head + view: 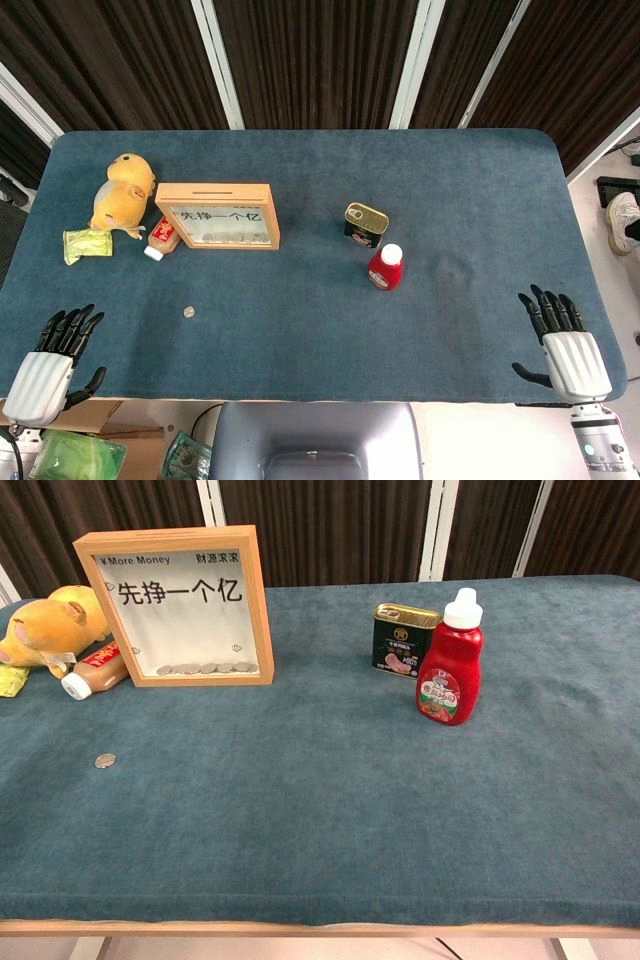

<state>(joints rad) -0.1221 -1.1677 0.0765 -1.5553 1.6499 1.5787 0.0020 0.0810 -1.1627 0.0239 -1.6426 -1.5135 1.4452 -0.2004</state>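
I see my left hand (pixel 50 365) released, fingers apart, at the tabletop (pixel 320 330) near edge; coin (pixel 187 311) nearest. Right hand (pixel 565 345) likewise released, well apart from the ketchup (pixel 386 268) and can (pixel 365 224).

Blue table (pixel 300 330); red ketchup bottle (pixel 449 660), white cap; yellow plush (pixel 45 630); silver coin (pixel 105 761).

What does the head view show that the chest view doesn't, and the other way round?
Only the head view shows the left hand and right hand, both empty with fingers spread at the table's near edge, plus a green packet. Only the chest view makes the frame's "More Money" lettering readable. Both show the wooden coin frame, ketchup bottle, meat tin, plush toy and coin.
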